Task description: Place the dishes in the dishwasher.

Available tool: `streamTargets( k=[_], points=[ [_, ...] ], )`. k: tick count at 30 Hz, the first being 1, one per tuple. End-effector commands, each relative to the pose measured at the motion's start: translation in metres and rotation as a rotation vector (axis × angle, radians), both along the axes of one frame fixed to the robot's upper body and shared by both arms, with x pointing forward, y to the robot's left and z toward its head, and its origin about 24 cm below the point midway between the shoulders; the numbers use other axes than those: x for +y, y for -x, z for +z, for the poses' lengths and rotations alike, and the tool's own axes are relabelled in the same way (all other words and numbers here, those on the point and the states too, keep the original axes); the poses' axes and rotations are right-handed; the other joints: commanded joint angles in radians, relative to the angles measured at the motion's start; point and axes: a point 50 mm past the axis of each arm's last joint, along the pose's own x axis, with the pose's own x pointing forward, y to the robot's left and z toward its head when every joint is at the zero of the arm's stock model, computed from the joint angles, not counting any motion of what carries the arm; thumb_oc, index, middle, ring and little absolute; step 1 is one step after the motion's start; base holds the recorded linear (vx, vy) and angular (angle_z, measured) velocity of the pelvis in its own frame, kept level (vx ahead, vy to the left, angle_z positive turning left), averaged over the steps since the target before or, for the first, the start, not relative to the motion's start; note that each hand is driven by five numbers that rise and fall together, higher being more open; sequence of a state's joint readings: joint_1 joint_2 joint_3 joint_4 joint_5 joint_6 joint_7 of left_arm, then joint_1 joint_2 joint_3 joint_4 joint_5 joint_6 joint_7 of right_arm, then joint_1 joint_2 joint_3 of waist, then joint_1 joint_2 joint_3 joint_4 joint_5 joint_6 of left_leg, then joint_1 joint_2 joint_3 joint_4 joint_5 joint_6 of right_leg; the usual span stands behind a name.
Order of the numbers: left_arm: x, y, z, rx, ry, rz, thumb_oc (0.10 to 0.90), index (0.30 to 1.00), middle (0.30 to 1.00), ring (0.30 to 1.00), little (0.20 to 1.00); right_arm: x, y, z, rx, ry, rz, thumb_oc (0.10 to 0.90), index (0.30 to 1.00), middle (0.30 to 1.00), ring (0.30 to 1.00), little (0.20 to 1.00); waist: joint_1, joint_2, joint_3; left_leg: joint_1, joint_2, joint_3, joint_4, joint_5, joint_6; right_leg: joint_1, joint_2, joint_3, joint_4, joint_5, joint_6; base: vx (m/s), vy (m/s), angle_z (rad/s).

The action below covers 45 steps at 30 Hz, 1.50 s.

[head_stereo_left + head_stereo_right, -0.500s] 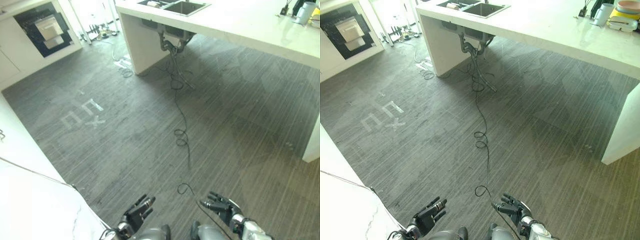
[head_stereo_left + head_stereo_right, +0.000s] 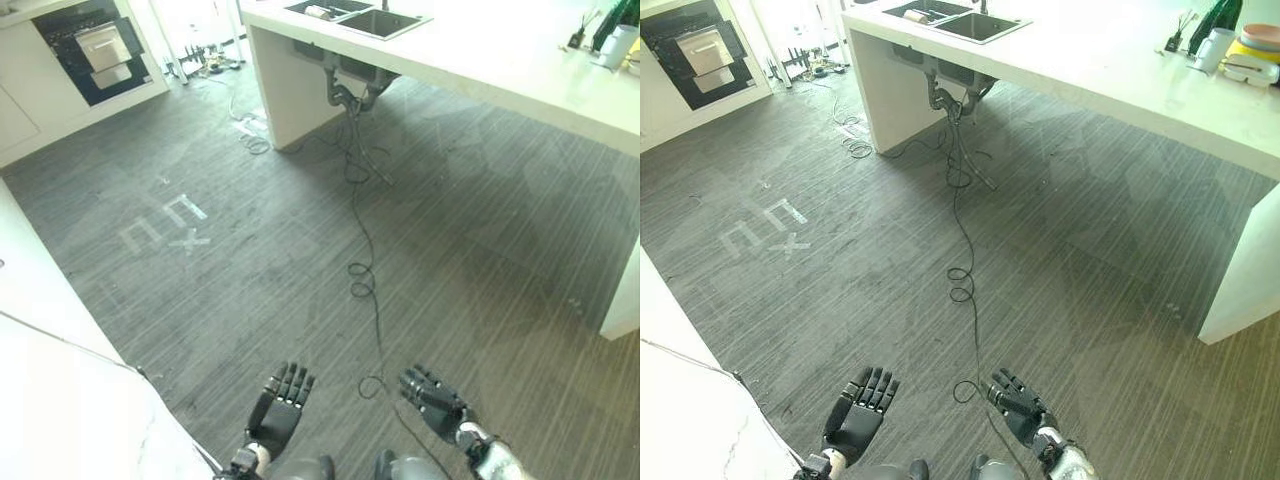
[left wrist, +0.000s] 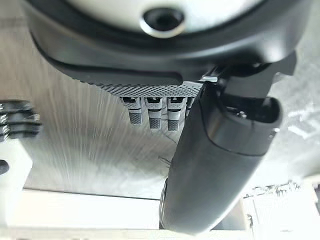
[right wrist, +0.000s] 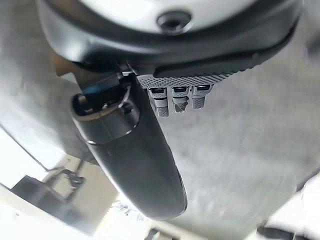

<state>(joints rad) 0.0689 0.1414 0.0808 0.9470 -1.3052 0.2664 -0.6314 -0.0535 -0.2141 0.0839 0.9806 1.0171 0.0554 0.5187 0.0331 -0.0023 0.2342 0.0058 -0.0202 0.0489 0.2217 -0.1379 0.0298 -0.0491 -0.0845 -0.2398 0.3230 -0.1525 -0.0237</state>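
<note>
Both hands hang low over the grey floor, each holding nothing. My left hand [image 2: 278, 408] is open with its fingers straight and pointing away from me; its fingers [image 3: 150, 114] hang over bare floor. My right hand [image 2: 431, 397] is open too, its fingers [image 4: 174, 99] relaxed. A stack of dishes [image 2: 1253, 55] and a white cup [image 2: 1213, 45] stand on the far right end of the white island counter [image 2: 500, 50]. A dark built-in appliance [image 2: 95, 45] sits in the white cabinets at the far left.
A sink [image 2: 360, 18] is set into the island's left end, with pipes below it. A white counter [image 2: 60, 400] fills the lower left, close to my left hand. White tape marks [image 2: 165, 225] lie on the floor, and the wide floor stretches between me and the island.
The camera has shifted a little. My left hand has turned so its fingers point straight ahead, and the right hand has moved slightly up and left.
</note>
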Motion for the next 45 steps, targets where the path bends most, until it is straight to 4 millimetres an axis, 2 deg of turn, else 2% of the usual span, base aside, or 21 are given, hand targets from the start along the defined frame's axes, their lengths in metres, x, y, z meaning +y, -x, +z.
streamTargets(
  k=[1, 6, 7, 10, 13, 14, 17, 21, 22, 24, 26, 27, 29, 31, 33, 34, 37, 39, 40, 43, 45],
  points=[
    [0.0, -0.011, 0.0, -0.003, -0.3, -0.163, 0.8, 0.9, 0.9, 0.9, 0.9, -0.009, -0.014, 0.012, -0.104, -0.009, 0.009, 0.8, 0.9, 0.9, 0.9, 0.9, -0.004, -0.001, -0.036, 0.006, 0.07, 0.041, 0.078, -0.147, -0.048, 0.068, -0.03, 0.031, -0.023, -0.109, 0.092, 0.05, -0.055, 0.01],
    [0.036, -0.014, 0.001, 0.086, -0.765, -0.208, 0.8, 0.9, 0.9, 0.9, 0.9, -0.019, -0.009, 0.012, -0.108, 0.073, 0.054, 0.8, 0.9, 0.9, 0.9, 0.9, -0.024, -0.016, -0.015, 0.062, 0.034, 0.057, 0.078, -0.129, -0.019, 0.077, -0.018, 0.079, -0.023, -0.112, 0.061, 0.07, -0.062, -0.04],
    [0.041, -0.019, 0.005, 0.077, -0.817, -0.196, 0.8, 0.9, 0.9, 0.9, 0.9, -0.024, -0.012, 0.015, -0.126, 0.103, 0.058, 0.8, 0.9, 0.9, 0.9, 0.9, -0.018, -0.036, 0.012, 0.058, 0.018, 0.066, 0.132, -0.049, -0.027, 0.083, -0.033, 0.1, -0.023, -0.11, 0.045, 0.06, -0.097, -0.16],
    [0.046, -0.028, 0.012, 0.047, -0.869, -0.2, 0.8, 0.9, 0.9, 0.9, 0.9, -0.032, -0.019, 0.022, -0.145, 0.148, 0.04, 0.8, 0.9, 0.9, 0.9, 0.9, -0.014, -0.026, 0.066, -0.151, 0.028, 0.1, 0.404, 0.035, -0.064, 0.092, -0.006, 0.11, -0.023, -0.102, 0.018, 0.1, -0.072, 0.09],
    [0.05, -0.03, 0.016, 0.016, -0.945, -0.223, 0.8, 0.9, 0.9, 0.9, 0.9, -0.038, -0.022, 0.025, -0.152, 0.198, 0.044, 0.8, 0.9, 0.9, 0.9, 0.9, 0.017, 0.009, 0.086, -0.183, 0.013, 0.154, 0.106, 0.093, -0.063, 0.139, 0.021, 0.103, -0.023, -0.145, 0.048, 0.46, 0.174, 0.28],
    [0.052, -0.03, 0.017, 0.017, -0.968, -0.228, 0.8, 0.9, 0.9, 0.9, 0.9, -0.04, -0.023, 0.025, -0.135, 0.203, 0.026, 0.8, 0.9, 0.9, 0.9, 0.9, 0.034, 0.036, 0.088, -0.246, 0.039, 0.15, 0.078, 0.102, -0.076, 0.179, 0.054, 0.099, -0.023, -0.175, 0.053, 0.62, 0.213, -0.32],
    [0.053, -0.028, 0.016, 0.023, -0.979, -0.226, 0.8, 0.9, 0.9, 0.9, 0.9, -0.045, -0.021, 0.021, -0.107, 0.21, 0.004, 0.8, 0.9, 0.9, 0.9, 0.9, 0.071, 0.045, 0.074, -0.344, 0.065, 0.138, 0.078, 0.125, -0.105, 0.243, 0.071, 0.113, -0.023, -0.231, 0.051, 0.57, 0.23, -0.07],
    [0.056, -0.032, 0.018, 0.015, -0.999, -0.233, 0.8, 0.9, 0.9, 0.9, 0.9, -0.042, -0.022, 0.019, -0.101, 0.235, 0.01, 0.8, 0.9, 0.9, 0.9, 0.9, 0.081, 0.03, 0.046, -0.318, 0.071, 0.212, 0.078, 0.105, -0.059, 0.28, 0.051, 0.106, -0.023, -0.229, 0.071, 0.34, 0.229, -0.25],
    [0.056, -0.035, 0.018, 0.027, -1.01, -0.243, 0.8, 0.9, 0.9, 0.9, 0.9, -0.041, -0.023, 0.019, -0.093, 0.248, -0.006, 0.8, 0.9, 0.9, 0.9, 0.9, 0.085, 0.0, 0.029, -0.289, 0.013, 0.177, 0.078, 0.074, -0.012, 0.347, 0.02, 0.108, -0.023, -0.132, 0.097, 0.6, 0.357, -0.02],
    [0.058, -0.038, 0.019, 0.025, -1.031, -0.254, 0.8, 0.9, 0.9, 0.9, 0.9, -0.042, -0.021, 0.019, -0.096, 0.268, -0.014, 0.8, 0.9, 0.9, 0.9, 0.9, 0.077, -0.021, 0.018, -0.251, -0.029, 0.175, 0.078, 0.029, 0.043, 0.385, -0.011, 0.096, 0.048, 0.144, 0.176, 0.58, 0.404, 0.02],
    [0.06, -0.044, 0.024, -0.008, -1.056, -0.272, 0.8, 0.9, 0.9, 0.9, 0.9, -0.041, -0.017, 0.019, -0.112, 0.291, 0.004, 0.8, 0.9, 0.9, 0.9, 0.9, 0.056, -0.002, 0.015, -0.201, -0.052, 0.145, 0.078, -0.014, 0.083, 0.286, -0.013, 0.115, 0.326, 0.31, 0.227, 0.47, 0.372, 0.0],
    [0.06, -0.046, 0.025, -0.019, -1.079, -0.287, 0.8, 0.9, 0.9, 0.9, 0.9, -0.04, -0.015, 0.018, -0.115, 0.308, 0.015, 0.8, 0.9, 0.9, 0.9, 0.9, 0.046, 0.012, 0.015, -0.18, -0.055, 0.127, 0.078, -0.032, 0.096, 0.229, -0.018, 0.112, 0.431, 0.342, 0.229, 0.46, 0.363, 0.01],
    [0.058, -0.05, 0.028, -0.032, -1.096, -0.295, 0.8, 0.9, 0.9, 0.9, 0.9, -0.041, -0.012, 0.017, -0.113, 0.312, 0.016, 0.8, 0.9, 0.9, 0.9, 0.9, 0.019, 0.046, 0.023, -0.123, -0.049, 0.103, 0.078, -0.071, 0.117, 0.081, -0.051, 0.069, 0.58, 0.303, 0.192, 0.54, 0.3, 0.39],
    [0.055, -0.053, 0.031, -0.076, -1.103, -0.294, 0.8, 0.9, 0.9, 0.9, 0.9, -0.042, -0.008, 0.017, -0.126, 0.311, 0.016, 0.8, 0.9, 0.9, 0.9, 0.9, -0.048, 0.057, 0.045, -0.047, -0.068, 0.031, 0.078, -0.128, 0.13, -0.102, 0.01, 0.038, 0.452, 0.196, 0.149, 0.67, 0.088, 0.3],
    [0.051, -0.06, 0.036, -0.121, -1.124, -0.326, 0.8, 0.9, 0.9, 0.9, 0.9, -0.046, -0.006, 0.018, -0.134, 0.324, 0.001, 0.8, 0.9, 0.9, 0.9, 0.9, -0.089, 0.049, 0.053, 0.0, -0.089, -0.018, 0.078, -0.175, 0.126, -0.166, 0.003, 0.014, 0.242, 0.17, 0.134, 0.6, -0.051, 0.77],
    [0.049, -0.066, 0.04, -0.147, -1.136, -0.342, 0.8, 0.9, 0.9, 0.9, 0.9, -0.051, -0.006, 0.02, -0.133, 0.322, -0.013, 0.8, 0.9, 0.9, 0.9, 0.9, -0.101, 0.041, 0.055, 0.048, -0.101, -0.048, 0.078, -0.217, 0.11, -0.192, -0.02, -0.012, 0.05, 0.155, 0.145, 0.64, -0.062, 1.18],
    [0.044, -0.073, 0.044, -0.177, -1.169, -0.359, 0.8, 0.9, 0.9, 0.9, 0.9, -0.061, -0.001, 0.019, -0.125, 0.328, -0.007, 0.8, 0.9, 0.9, 0.9, 0.9, -0.126, 0.034, 0.062, 0.163, -0.108, -0.088, 0.078, -0.288, 0.069, -0.336, -0.083, -0.041, -0.023, 0.129, 0.176, 0.73, -0.091, 0.83],
    [0.041, -0.071, 0.042, -0.174, -1.192, -0.372, 0.8, 0.9, 0.9, 0.9, 0.9, -0.063, 0.001, 0.018, -0.11, 0.336, -0.003, 0.8, 0.9, 0.9, 0.9, 0.9, -0.135, 0.033, 0.047, 0.203, -0.118, -0.098, 0.078, -0.293, 0.049, -0.321, -0.087, -0.043, -0.023, 0.16, 0.161, 0.78, -0.082, 0.28],
    [0.037, -0.065, 0.035, -0.143, -1.199, -0.406, 0.8, 0.9, 0.9, 0.9, 0.9, -0.066, 0.002, 0.016, -0.08, 0.349, -0.017, 0.8, 0.9, 0.9, 0.9, 0.9, -0.152, 0.046, 0.029, 0.262, -0.108, -0.143, 0.078, -0.229, 0.008, -0.287, -0.048, 0.01, -0.023, 0.186, 0.139, 1.03, -0.145, -0.05],
    [0.036, -0.055, 0.027, -0.123, -1.218, -0.469, 0.8, 0.9, 0.9, 0.9, 0.9, -0.07, 0.001, 0.016, -0.063, 0.384, 0.005, 0.8, 0.9, 0.9, 0.9, 0.9, -0.144, 0.053, 0.015, 0.303, -0.064, -0.143, 0.156, 0.11, -0.083, -0.192, 0.013, 0.06, -0.023, 0.127, 0.077, 0.79, -0.144, 0.01],
    [0.035, -0.051, 0.025, -0.12, -1.232, -0.487, 0.8, 0.9, 0.9, 0.9, 0.9, -0.073, 0.001, 0.017, -0.058, 0.435, 0.03, 0.8, 0.9, 0.9, 0.9, 0.9, -0.129, 0.043, 0.018, 0.212, -0.087, -0.141, 0.347, 0.193, -0.114, -0.141, 0.02, 0.089, -0.023, 0.091, 0.059, 0.72, -0.136, -0.25]
  ],
)
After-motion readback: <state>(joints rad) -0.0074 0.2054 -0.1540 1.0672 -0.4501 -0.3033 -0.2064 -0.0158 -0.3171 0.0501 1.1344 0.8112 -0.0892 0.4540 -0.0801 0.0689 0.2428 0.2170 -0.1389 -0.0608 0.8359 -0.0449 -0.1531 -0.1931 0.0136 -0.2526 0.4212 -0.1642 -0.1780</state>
